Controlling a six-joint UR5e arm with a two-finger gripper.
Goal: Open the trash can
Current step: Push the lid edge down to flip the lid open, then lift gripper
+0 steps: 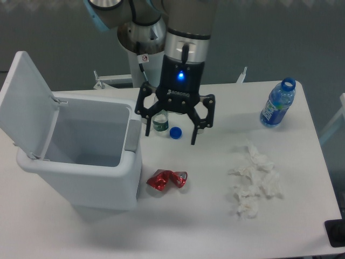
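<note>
Partly hidden behind the end effector (171, 133), a small bottle (159, 123) stands.

White tabletop (178, 226), matte, evenly lit, soft shadows only. Behind its far edge: dark grey-green floor (280, 43). A black cable (13, 73) lies on it at far left. Black object (335, 233) at the tabletop's lower right corner, unidentifiable.
</note>
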